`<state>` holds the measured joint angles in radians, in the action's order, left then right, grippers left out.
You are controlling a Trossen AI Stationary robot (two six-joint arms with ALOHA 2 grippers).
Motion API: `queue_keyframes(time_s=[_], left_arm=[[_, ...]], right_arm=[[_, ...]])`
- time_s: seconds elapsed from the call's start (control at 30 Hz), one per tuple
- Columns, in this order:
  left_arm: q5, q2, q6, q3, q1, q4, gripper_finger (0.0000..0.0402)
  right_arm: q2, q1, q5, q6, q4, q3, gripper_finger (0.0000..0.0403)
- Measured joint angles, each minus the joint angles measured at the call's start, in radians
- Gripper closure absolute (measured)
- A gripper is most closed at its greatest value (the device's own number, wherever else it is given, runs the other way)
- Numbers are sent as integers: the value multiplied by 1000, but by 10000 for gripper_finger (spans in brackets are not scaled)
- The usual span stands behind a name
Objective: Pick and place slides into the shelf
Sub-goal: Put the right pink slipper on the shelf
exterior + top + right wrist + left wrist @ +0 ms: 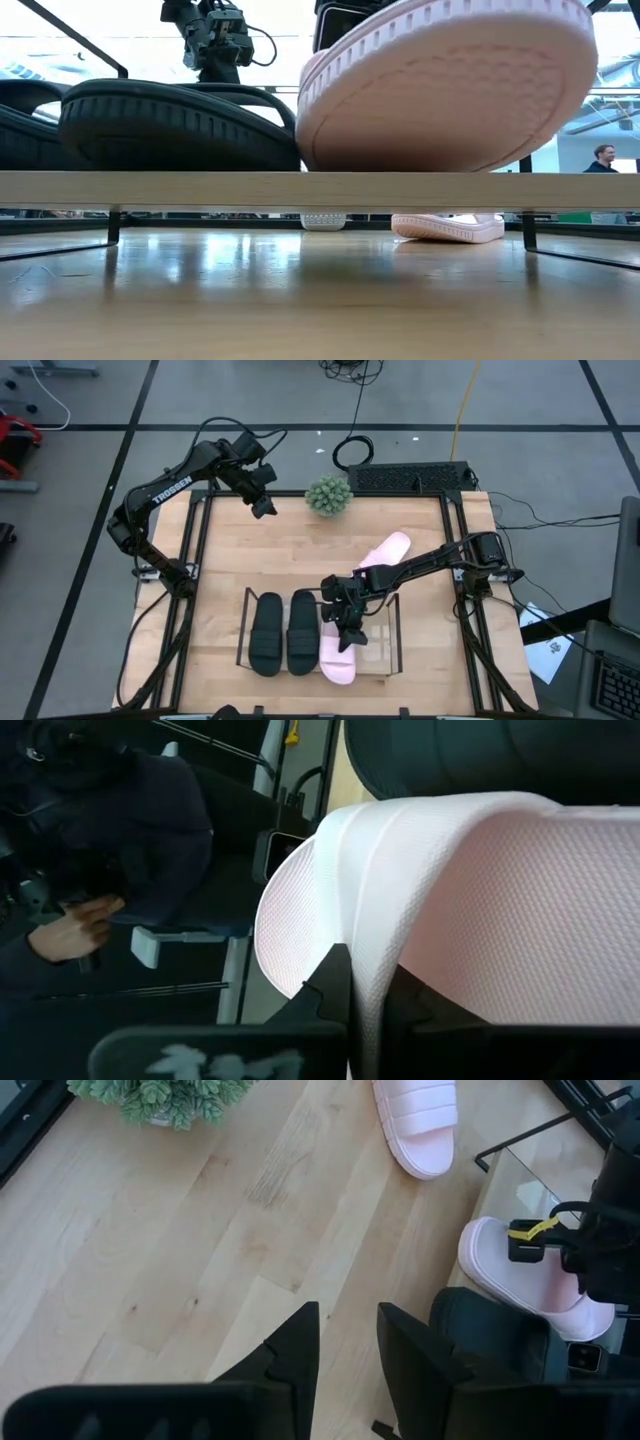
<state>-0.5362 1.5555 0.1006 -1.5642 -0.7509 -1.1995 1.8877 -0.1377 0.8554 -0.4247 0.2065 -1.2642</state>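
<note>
Two black slides (285, 632) lie side by side in the clear shelf (392, 660). A pink slide (338, 658) lies to their right in the shelf, and my right gripper (350, 628) is shut on it. In the low view its sole (450, 90) sits on the shelf's board (320, 188) beside a black slide (180, 125). The second pink slide (385, 553) lies sole-down on the table beyond the shelf. My left gripper (264, 506) hangs open high over the far left of the table, nothing between its fingers (300, 1355). My right gripper pinches the pink slide's wide strap at its edge (365, 955) between its two fingers (330, 985). It comes slanting down from the table's far right. The slide rests on the shelf's board, its near end sticking out past the shelf's near edge (340, 678).
A small green plant (328, 495) in a white pot stands at the far edge. A dark keyboard-like unit (410, 478) lies at the far right. A person's sleeve and hand (75, 925) show beyond the table's near side. Bare wood (220, 550) lies between plant and shelf.
</note>
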Motion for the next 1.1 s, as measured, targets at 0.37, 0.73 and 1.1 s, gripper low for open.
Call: queue_keyframes(time_s=[0.37,0.73,1.1], left_arm=[[3,0,7,0,0,1,298],[6,0,15,0,1,29,298],[6,0,13,0,29,42,298]], right_arm=[[0,0,-23,2,13,-1,401],[-22,2,-128,79,164,-60,401],[-22,-8,-121,77,164,-62,401]])
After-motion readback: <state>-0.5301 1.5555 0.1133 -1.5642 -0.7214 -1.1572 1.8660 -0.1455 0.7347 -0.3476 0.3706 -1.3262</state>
